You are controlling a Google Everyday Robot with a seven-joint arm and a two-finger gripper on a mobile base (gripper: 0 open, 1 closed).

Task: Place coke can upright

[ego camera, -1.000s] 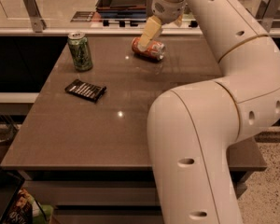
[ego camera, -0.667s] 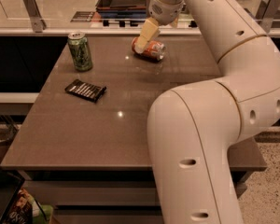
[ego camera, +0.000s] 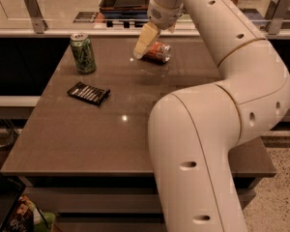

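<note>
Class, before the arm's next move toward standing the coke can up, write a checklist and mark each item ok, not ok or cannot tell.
1. Coke can upright: not ok, it lies on its side.
2. Gripper at the can: ok, it is against the can's left end.
3. Firm hold on the can: cannot tell.
4. Green can out of the way: ok, upright, well apart.
5. Black bar out of the way: ok, lies nearer the front.

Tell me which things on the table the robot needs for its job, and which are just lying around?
For the job:
coke can, lying on its side
gripper, right beside the coke can

Just lying about:
green can, standing upright
black wrapped bar, lying flat
</note>
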